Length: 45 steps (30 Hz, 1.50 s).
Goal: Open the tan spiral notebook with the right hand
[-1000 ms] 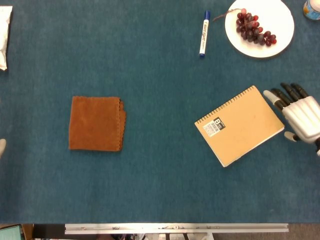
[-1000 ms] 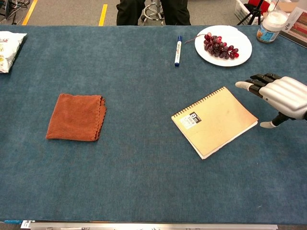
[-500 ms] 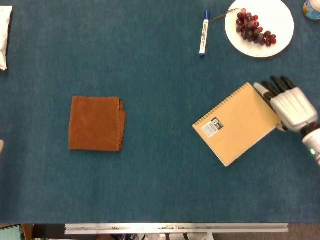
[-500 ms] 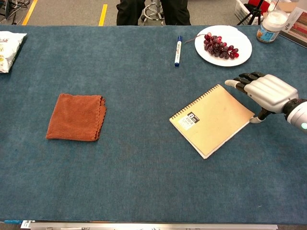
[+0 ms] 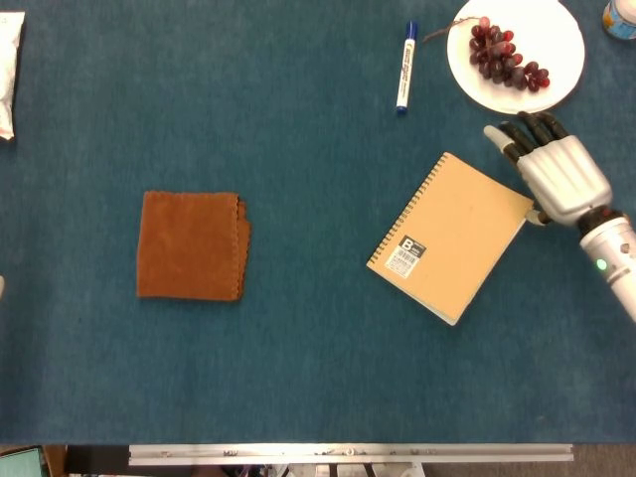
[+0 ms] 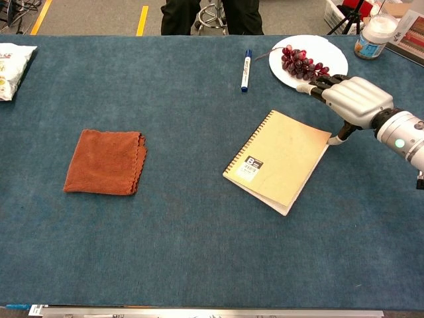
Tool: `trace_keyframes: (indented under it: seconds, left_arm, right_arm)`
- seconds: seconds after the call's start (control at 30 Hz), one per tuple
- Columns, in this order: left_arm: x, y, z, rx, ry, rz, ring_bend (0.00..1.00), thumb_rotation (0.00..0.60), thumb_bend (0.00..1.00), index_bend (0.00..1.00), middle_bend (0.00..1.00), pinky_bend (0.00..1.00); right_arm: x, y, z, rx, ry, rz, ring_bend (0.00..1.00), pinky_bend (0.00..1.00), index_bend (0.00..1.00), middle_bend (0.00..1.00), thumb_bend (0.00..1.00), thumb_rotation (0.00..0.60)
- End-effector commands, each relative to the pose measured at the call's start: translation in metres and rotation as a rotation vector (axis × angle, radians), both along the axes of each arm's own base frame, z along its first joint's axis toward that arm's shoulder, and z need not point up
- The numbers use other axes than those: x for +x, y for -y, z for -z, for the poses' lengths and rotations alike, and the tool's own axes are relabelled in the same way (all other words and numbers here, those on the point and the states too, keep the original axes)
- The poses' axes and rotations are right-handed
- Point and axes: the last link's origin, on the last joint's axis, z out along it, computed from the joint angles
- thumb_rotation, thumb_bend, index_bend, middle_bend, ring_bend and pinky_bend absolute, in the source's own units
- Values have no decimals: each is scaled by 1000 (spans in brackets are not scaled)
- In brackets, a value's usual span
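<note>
The tan spiral notebook (image 5: 452, 237) (image 6: 278, 161) lies closed on the blue table, turned at an angle, its spiral along the upper-left edge and a barcode label near its left corner. My right hand (image 5: 552, 174) (image 6: 348, 98) hovers at the notebook's far right corner, fingers stretched out toward the plate. Its thumb touches the notebook's right edge, and nothing is held. My left hand is out of both views.
A white plate (image 5: 542, 30) (image 6: 328, 48) with red grapes (image 5: 505, 55) sits just beyond the right hand. A blue marker (image 5: 405, 65) (image 6: 246, 69) lies at the back, a brown cloth (image 5: 191, 245) (image 6: 105, 162) at the left, a white bag (image 5: 8, 70) far left, a jar (image 6: 373, 36) far right.
My right hand has moved left and away from me along the notebook's right side. The notebook has slid left and turned, so its spiral edge runs steeper.
</note>
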Motion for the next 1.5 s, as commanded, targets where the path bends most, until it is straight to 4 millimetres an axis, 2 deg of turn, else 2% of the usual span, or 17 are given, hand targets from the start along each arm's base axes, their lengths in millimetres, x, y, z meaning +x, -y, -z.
trace_keyframes:
  seconds: [0.03,0.07,0.17,0.3,0.43,0.63,0.87,1.27,1.5]
  left_arm:
    - [1,0,0,-1,0,0,99,600,263,159,111,55]
    - [1,0,1,-3,0,1,99,600,263,160,111,55]
    - [4,0,2,-7,-5,9,99,600,263,160,111,55]
    - [7,-1,4,-9,-4,17,99,600,262,160,111,56]
    - [8,1,3,-8,-4,17,99,600,262,160,111,55]
    - [4,5,0,3,-8,2,99,600,263,160,111,55]
    - [-3,9,-4,15,-9,-20,100,600,263,160,111,55]
    - [-8,11,-9,19,-5,-25,100,600,262,159,110,55]
    - [-7,12,-8,14,8,-18,99,600,262,160,110,55]
  right_arm:
    - [8,-13,-33,52,12,10,6,108,63,137,62,600]
    - [10,-17,-41,63,29,16,17,108,63,152,69,600]
    - [22,-29,-58,102,91,6,93,111,63,278,117,600]
    - [36,-39,-58,149,164,-35,114,115,63,371,190,600]
    - [53,-43,-35,242,229,-58,114,114,63,402,337,600]
    - [91,-39,16,395,274,-72,114,115,33,409,359,600]
    - [118,-30,52,462,252,-76,115,115,0,413,385,600]
    - [130,-21,81,479,198,-60,114,115,0,413,387,600]
    - [129,-22,84,493,180,-48,115,115,0,413,390,600]
